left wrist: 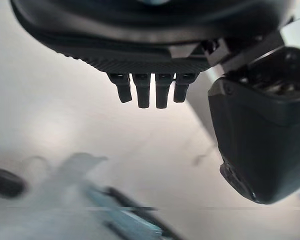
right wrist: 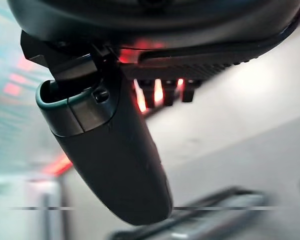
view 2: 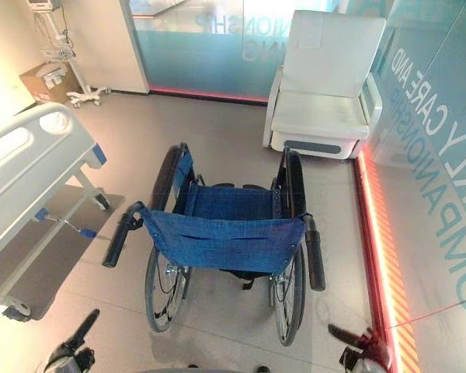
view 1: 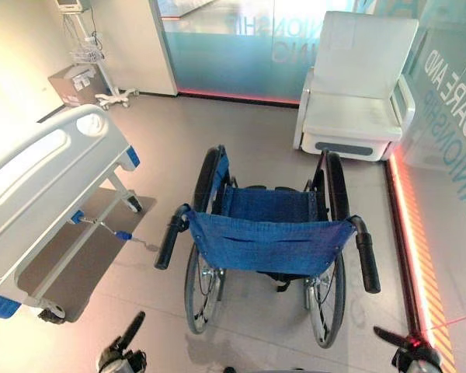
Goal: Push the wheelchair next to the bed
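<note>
Wheelchair: the wheelchair stands in mid-floor with its blue back toward the robot, so both push grips face the hands and are free to take.
Bed: the bed lies left of the wheelchair, apart from it, with a strip of open floor between; the chair is not yet beside it.
Left hand: the left hand hangs low behind the wheelchair's left wheel, short of the left grip; in its wrist view the fingers run straight and the thumb stands apart, so it is wide and holds nothing.
Right hand: the right hand sits low behind the wheelchair and out to its right, short of the right grip; its wrist view shows straight fingers and a free thumb, nothing held.
Judgement: both hands seem staged for reaching to the grips; the push itself looks not begun.
Armchair: a white armchair stands ahead of the wheelchair, to its right, against the glass wall.
Stand: a wheeled stand stands far ahead and left of the wheelchair, past the bed's end.
In the way: the bed's crank and caster jut toward the wheelchair's left side and could snag its wheel on a tight turn.
</note>
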Available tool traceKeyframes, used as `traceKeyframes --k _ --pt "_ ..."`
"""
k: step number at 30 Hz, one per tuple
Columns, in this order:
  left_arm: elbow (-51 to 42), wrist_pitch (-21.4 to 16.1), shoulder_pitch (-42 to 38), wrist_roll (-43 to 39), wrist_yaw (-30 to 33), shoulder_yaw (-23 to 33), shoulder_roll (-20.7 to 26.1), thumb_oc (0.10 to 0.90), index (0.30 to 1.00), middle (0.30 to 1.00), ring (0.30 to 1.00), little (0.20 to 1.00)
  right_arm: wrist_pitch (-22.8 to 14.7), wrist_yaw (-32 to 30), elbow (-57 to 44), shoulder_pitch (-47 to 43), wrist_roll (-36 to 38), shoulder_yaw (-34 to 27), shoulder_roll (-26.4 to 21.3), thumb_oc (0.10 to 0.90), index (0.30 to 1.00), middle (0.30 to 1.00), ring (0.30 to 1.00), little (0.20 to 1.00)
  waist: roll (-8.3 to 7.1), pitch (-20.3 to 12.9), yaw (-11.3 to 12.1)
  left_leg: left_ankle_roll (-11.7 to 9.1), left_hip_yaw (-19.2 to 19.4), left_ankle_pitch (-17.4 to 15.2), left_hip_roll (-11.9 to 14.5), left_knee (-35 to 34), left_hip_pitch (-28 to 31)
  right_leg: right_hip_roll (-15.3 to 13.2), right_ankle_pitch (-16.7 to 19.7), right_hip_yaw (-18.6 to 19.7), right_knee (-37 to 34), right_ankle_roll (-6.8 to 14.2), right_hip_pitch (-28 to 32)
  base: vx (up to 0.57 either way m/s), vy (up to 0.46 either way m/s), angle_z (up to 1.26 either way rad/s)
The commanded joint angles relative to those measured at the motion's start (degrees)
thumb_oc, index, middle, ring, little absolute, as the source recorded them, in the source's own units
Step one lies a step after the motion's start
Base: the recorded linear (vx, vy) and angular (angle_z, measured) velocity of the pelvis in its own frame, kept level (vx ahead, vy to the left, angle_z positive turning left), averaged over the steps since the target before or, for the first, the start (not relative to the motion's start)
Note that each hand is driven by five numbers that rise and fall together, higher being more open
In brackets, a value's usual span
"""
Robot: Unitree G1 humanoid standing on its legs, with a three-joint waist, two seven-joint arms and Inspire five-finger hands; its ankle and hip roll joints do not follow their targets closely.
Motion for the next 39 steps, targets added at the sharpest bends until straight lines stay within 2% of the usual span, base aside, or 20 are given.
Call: traceKeyframes --k 1,4,9,15,20,24,27,31,33,39 --pt "-4.41 -3.53 -3.08 -0.15 3.33 2.92 5.49 0.8 0.9 0.9 0.9 0.9 -4.8 -7.16 -7.94 -2.8 -0.68 -3.88 -4.72 0.8 0.9 0.9 0.9 0.9 -0.23 0.64 0.43 -0.95 0.86 -2.18 0.08 0.6 -1.05 -1.0 3.7 0.71 0.07 -0.32 -2.23 0.0 0.0 0.0" --pt "-10.22 -4.38 -2.68 0.78 4.99 4.98 5.96 0.8 0.9 0.9 0.9 0.9 -6.59 -9.32 -15.04 -2.62 -3.56 -6.72 -5.33 0.8 0.9 0.9 0.9 0.9 -0.19 0.55 0.38 -0.86 0.64 -2.25 0.04 0.6 -1.0 -1.02 3.48 0.82 0.07 -0.37 -2.13 0.01 0.002 0.0" --pt "-19.78 -3.95 -1.9 2.03 7.47 9.58 6.75 0.8 0.9 0.9 0.9 0.9 -3.61 -11.74 -28.5 -2.84 -7.58 -9.7 -5.93 0.8 0.9 0.9 0.9 0.9 -0.15 0.13 0.34 -0.8 0.28 -2.27 0.07 0.6 -0.97 -1.04 3.09 0.97 0.07 -0.5 -2.0 0.01 0.004 0.0" --pt "-31.55 -5.09 -2.09 3.01 6.16 12.1 9.26 0.8 0.9 0.9 0.9 0.9 -2.2 -8.33 -39.23 -3.78 -10.73 -9.93 -7.21 0.8 0.9 0.9 0.9 0.9 -0.35 -0.2 0.32 -0.9 0.33 -1.71 0.31 0.6 -1.12 -1.09 3.25 1.15 0.07 -0.74 -2.07 0.03 0.002 0.01" --pt "-42.16 -4.07 -3.45 1.02 4.67 13.0 12.63 0.8 0.9 0.9 0.9 0.9 -1.87 -6.69 -44.68 -5.43 -10.41 -10.84 -9.63 0.8 0.9 0.9 0.9 0.9 -0.67 -0.4 0.75 -1.07 0.37 -1.7 0.48 0.6 -1.11 -1.05 3.07 1.03 0.07 -0.65 -1.89 0.02 -0.003 0.01" --pt "-49.81 -1.74 -5.06 0.52 0.94 12.71 15.04 0.8 0.9 0.9 0.9 0.9 -0.38 -4.8 -48.54 -7.32 -8.18 -11.28 -12.63 0.8 0.9 0.9 0.9 0.9 -0.97 -0.14 1.22 -1.22 0.5 -1.63 0.63 0.6 -1.23 -1.03 3.09 0.83 0.07 -0.47 -1.91 0.0 0.0 0.0" --pt "-54.19 -0.39 -5.15 -2.63 -4.39 13.1 16.79 0.8 0.9 0.9 0.9 0.9 1.3 -1.48 -51.89 -8.03 -4.3 -12.15 -14.78 0.8 0.9 0.9 0.9 0.9 -1.18 -0.01 1.49 -1.33 0.75 -1.65 0.73 0.6 -1.24 -1.0 3.08 0.83 0.11 -0.29 -1.92 0.0 0.0 0.0" --pt "-59.17 3.52 -3.54 -7.28 -9.5 13.99 18.31 0.8 0.9 0.9 0.9 0.9 3.87 1.74 -55.36 -6.81 0.45 -13.32 -16.06 0.8 0.9 0.9 0.9 0.9 -1.47 0.01 1.76 -1.45 1.11 -1.74 0.87 0.6 -1.24 -1.02 3.0 0.71 0.15 -0.05 -1.94 0.0 0.0 0.0" --pt "-61.9 7.38 -2.1 -10.23 -12.64 14.71 19.12 0.8 0.9 0.9 0.9 0.9 6.79 3.31 -57.64 -5.08 5.32 -14.42 -16.48 0.8 0.9 0.9 0.9 0.9 -1.67 0.09 1.74 -1.45 1.35 -1.82 0.92 0.6 -1.28 -1.0 3.0 0.74 0.16 0.15 -2.07 0.0 0.0 0.0" --pt "-65.62 12.53 0.44 -12.63 -17.18 15.64 22.71 0.8 0.9 0.9 0.9 0.9 9.32 5.46 -61.25 -3.29 12.15 -16.08 -18.79 0.8 0.9 0.9 0.9 0.9 -2.06 0.25 1.88 -1.49 1.92 -1.73 1.0 0.6 -1.5 -0.91 3.05 0.69 0.23 0.55 -2.39 0.0 0.0 0.0"
